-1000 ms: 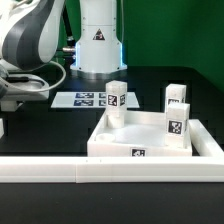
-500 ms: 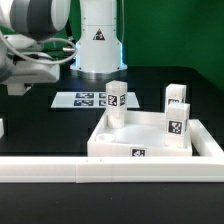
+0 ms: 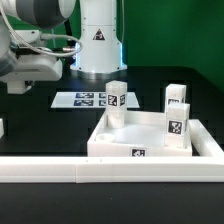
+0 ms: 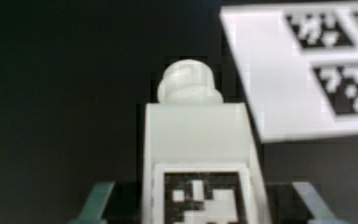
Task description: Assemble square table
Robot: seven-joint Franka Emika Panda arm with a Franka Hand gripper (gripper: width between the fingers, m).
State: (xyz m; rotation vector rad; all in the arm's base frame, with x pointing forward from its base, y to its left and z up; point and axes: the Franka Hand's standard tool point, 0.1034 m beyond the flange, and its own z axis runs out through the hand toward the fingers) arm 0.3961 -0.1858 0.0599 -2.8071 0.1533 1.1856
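The wrist view shows a white leg block (image 4: 201, 130) with a black-and-white tag, upright between my gripper's (image 4: 202, 208) two fingers; the gripper is shut on it above the black table. The leg's rounded tip points away from the camera. In the exterior view the white square tabletop (image 3: 135, 128) lies at the right with its raised rim up. Three tagged leg blocks stand on it: one (image 3: 116, 97) at its far left corner and two (image 3: 177, 97) (image 3: 176, 126) on its right side. My arm (image 3: 35, 40) reaches in from the upper left, and its fingers are hidden there.
The marker board (image 3: 84, 99) (image 4: 318, 70) lies flat on the black table behind the tabletop. A long white rail (image 3: 100, 170) runs across the front. Another small white block (image 3: 2, 127) peeks in at the exterior view's left edge. The robot's white base (image 3: 100, 40) stands at the back.
In the exterior view the arm has risen and swung toward the right. The tabletop and the legs on it have not moved.
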